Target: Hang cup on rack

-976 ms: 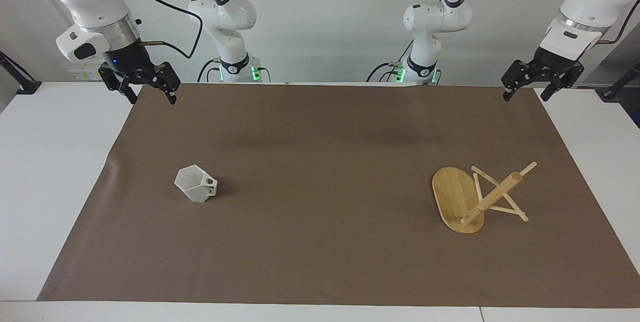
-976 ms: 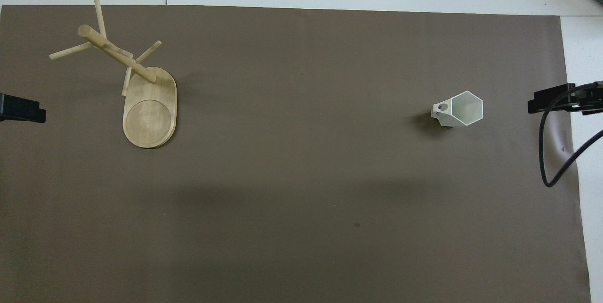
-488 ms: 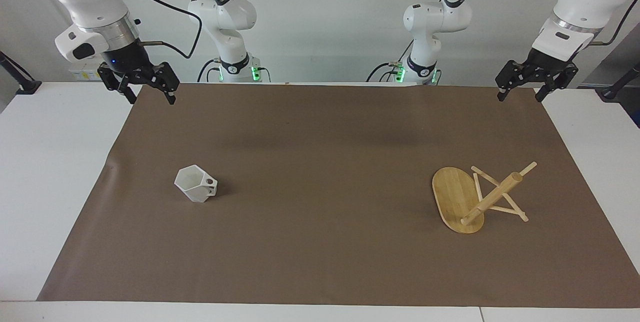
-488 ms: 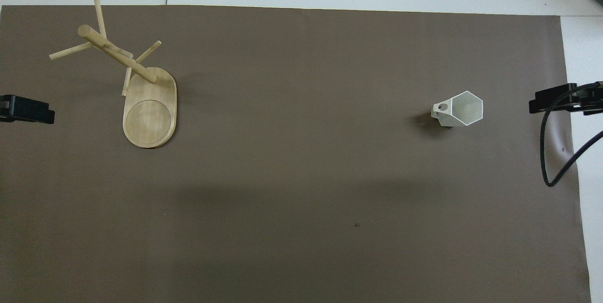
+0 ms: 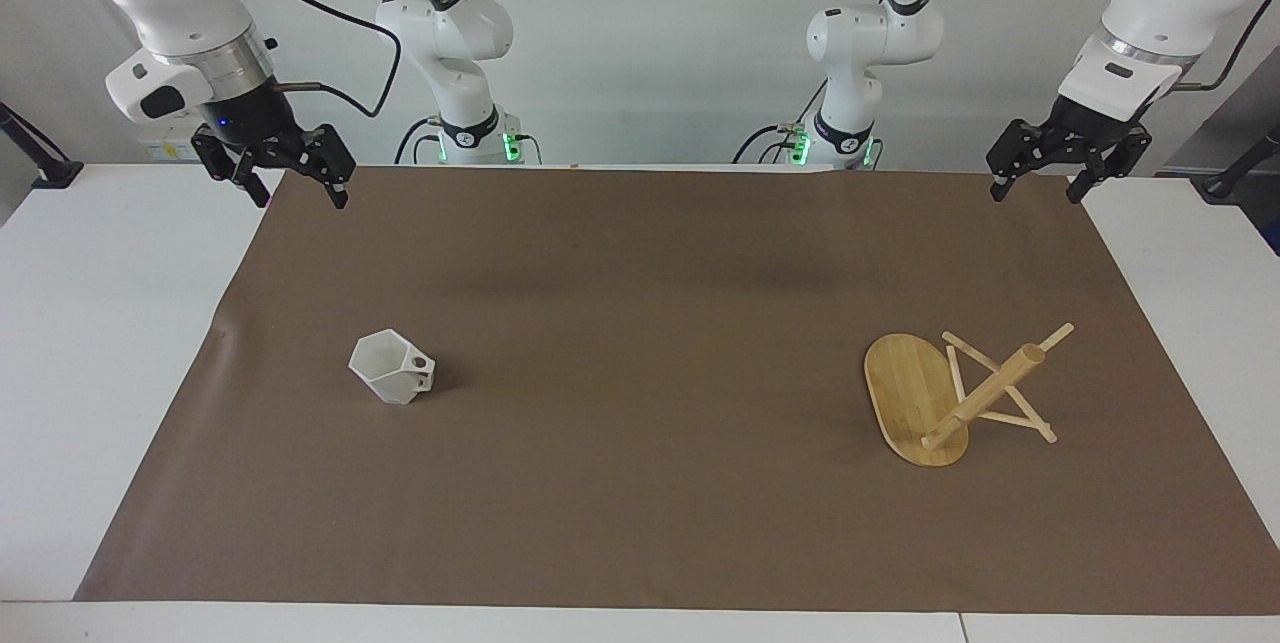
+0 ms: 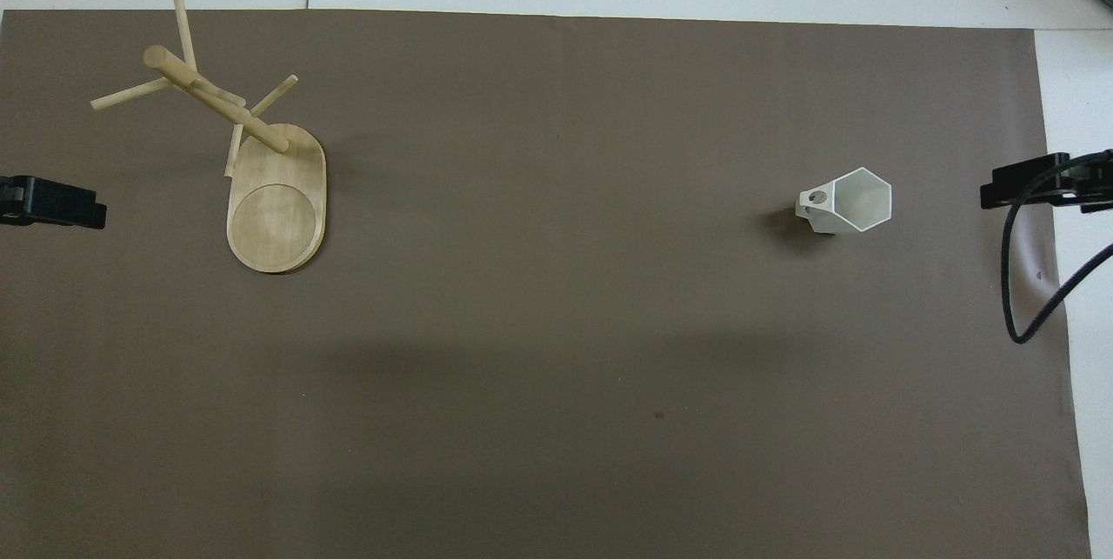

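A brown mat (image 5: 640, 393) covers the white table, with the cup (image 5: 392, 366) upright toward the right arm's end and the rack (image 5: 950, 398) well apart toward the left arm's end — room for each arm to work, I'd guess. Compared with a second ago, the left gripper (image 5: 1040, 185) has barely moved over the mat's corner and the right gripper (image 5: 300, 193) barely shifted — both empty, fingers spread.

No text can be read; dark bands on both arms perhaps carry lettering.

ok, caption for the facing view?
Both open grippers, left and right, raised; cup and rack untouched on the mat.
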{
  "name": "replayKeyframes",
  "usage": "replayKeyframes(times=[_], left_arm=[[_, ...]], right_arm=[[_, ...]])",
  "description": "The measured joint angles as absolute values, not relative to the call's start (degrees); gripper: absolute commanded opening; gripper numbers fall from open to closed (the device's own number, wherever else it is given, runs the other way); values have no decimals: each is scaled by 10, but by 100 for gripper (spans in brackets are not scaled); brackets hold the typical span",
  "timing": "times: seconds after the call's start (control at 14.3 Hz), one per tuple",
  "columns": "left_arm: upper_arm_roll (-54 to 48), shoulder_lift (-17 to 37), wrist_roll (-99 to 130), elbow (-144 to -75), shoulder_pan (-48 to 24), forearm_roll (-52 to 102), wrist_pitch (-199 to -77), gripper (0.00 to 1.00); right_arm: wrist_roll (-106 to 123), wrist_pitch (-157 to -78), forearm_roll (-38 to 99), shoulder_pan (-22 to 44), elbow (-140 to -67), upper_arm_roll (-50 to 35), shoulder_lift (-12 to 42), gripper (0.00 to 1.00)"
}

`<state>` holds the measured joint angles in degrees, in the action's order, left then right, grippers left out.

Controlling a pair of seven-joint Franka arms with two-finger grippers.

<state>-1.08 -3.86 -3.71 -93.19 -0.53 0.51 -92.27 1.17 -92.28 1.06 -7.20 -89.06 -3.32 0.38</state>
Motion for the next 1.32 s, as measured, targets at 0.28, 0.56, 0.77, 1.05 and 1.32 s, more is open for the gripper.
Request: replayKeyframes(times=[0.28,0.56,0.77,1.05,1.32], left_arm=[[-11,-39,-37,-932,-5,5,-922,100],[-10,-39,-37,-932,-5,5,-922,100],[-9,-39,-37,-932,-5,5,-922,100],[-10,-39,-38,-932,-5,5,-923,100],[-13,-39,-38,-933,-14,6,-923,100]], right_arm=[[12,-923,11,-72,-891,-33,4,100],[12,-923,11,-72,-891,-33,4,100],[12,-923,11,-72,-891,-33,4,100],[13,-923,11,-72,-891,-33,4,100],[13,-922,11,-72,-891,-33,4,100]])
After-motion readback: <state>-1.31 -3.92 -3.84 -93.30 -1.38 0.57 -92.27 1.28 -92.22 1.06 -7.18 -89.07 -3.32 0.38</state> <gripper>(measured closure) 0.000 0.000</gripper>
